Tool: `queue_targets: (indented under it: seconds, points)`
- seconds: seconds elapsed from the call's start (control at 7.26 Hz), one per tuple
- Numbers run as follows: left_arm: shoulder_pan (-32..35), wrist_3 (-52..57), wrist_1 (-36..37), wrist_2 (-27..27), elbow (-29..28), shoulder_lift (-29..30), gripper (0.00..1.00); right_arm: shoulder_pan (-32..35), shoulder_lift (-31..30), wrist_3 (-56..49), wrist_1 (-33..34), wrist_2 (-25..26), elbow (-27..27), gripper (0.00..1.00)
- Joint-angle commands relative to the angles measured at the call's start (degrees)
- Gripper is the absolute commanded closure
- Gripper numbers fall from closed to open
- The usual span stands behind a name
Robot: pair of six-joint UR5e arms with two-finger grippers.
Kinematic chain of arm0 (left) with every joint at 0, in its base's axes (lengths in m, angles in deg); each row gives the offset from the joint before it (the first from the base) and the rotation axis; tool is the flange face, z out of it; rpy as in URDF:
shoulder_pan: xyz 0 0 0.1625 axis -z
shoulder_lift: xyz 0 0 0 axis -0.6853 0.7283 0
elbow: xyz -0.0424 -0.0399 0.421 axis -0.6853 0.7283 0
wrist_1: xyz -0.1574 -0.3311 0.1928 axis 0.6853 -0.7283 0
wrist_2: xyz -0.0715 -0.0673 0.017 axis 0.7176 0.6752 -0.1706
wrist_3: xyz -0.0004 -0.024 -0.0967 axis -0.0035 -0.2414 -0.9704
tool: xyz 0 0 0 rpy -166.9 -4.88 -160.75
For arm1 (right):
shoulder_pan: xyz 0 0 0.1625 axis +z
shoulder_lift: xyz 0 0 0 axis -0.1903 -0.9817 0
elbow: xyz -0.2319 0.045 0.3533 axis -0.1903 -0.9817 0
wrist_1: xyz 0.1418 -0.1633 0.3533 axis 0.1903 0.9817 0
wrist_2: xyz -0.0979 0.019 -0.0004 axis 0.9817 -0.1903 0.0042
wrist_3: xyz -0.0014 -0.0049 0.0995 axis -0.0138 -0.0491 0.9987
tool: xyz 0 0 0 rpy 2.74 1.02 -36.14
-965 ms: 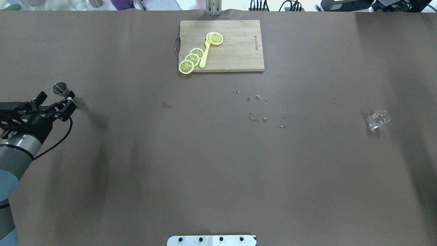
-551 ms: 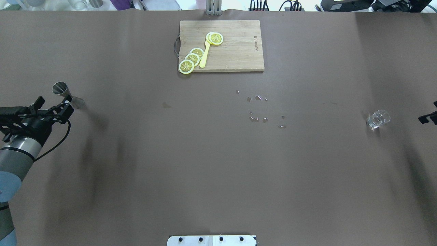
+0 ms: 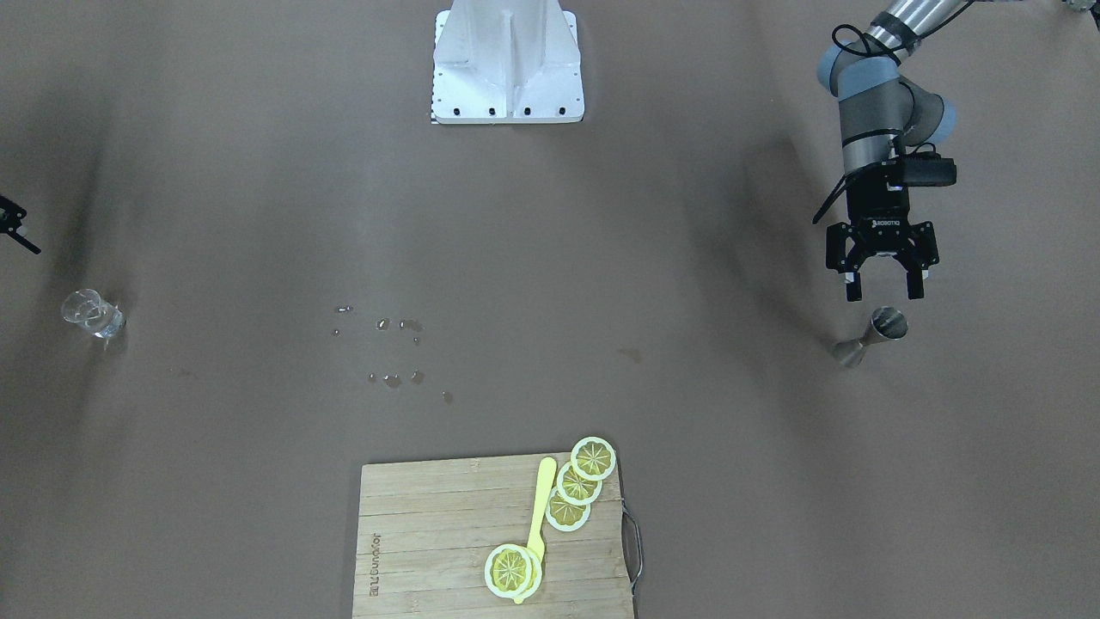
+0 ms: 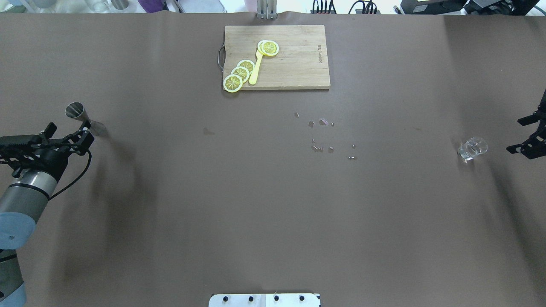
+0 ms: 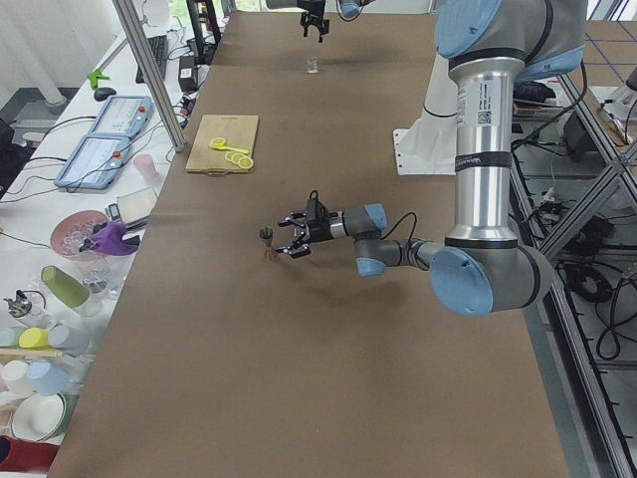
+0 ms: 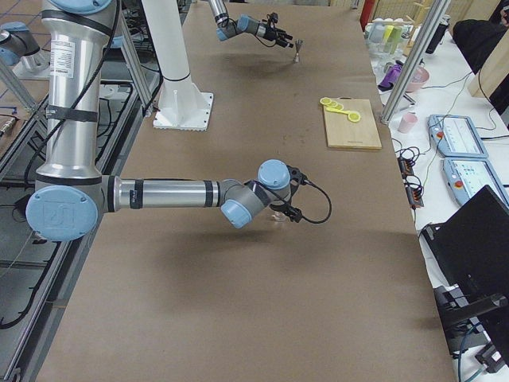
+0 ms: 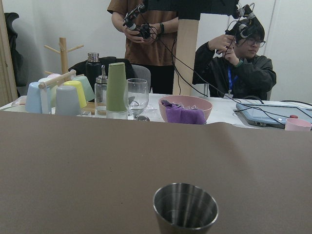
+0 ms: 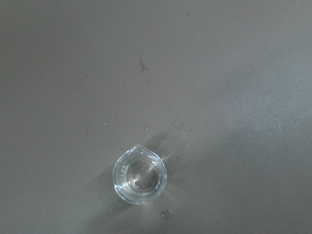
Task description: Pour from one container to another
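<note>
partly cut off, right jaws spread wide near glass (image 4: 472, 149); left jaws wide beside jigger (image 4: 76, 111).

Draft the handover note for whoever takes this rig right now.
Left gripper: open, empty, just short of the steel jigger, which stands upright on the table.
Right gripper: open, empty, near the small glass beaker, not touching it.
Done: nothing grasped, no pour yet.
Left: pick up one container, pour into the other.
</note>
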Motion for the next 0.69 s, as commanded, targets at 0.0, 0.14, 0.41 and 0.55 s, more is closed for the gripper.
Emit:
queue_targets:
  seconds: [0.0,0.14,0.41,0.55]
  points:
    - [0.1,0.2,0.3,-0.2,-2.2,2.2,0.02,-0.1,1.9,2.3,-5.3,-4.0,-5.1,0.00]
    - [0.1,0.3,0.3,-0.6,-2.4,2.3,0.02,-0.1,2.5,2.8,-5.5,-4.1,-5.0,0.00]
    - [0.2,0.5,0.5,-1.7,-4.7,4.0,0.02,-0.2,3.0,2.9,-8.2,-4.0,-5.6,0.00]
    - [0.3,0.5,0.5,-2.7,-6.7,5.4,0.02,-0.2,2.5,3.5,-10.8,-4.0,-6.4,0.00]
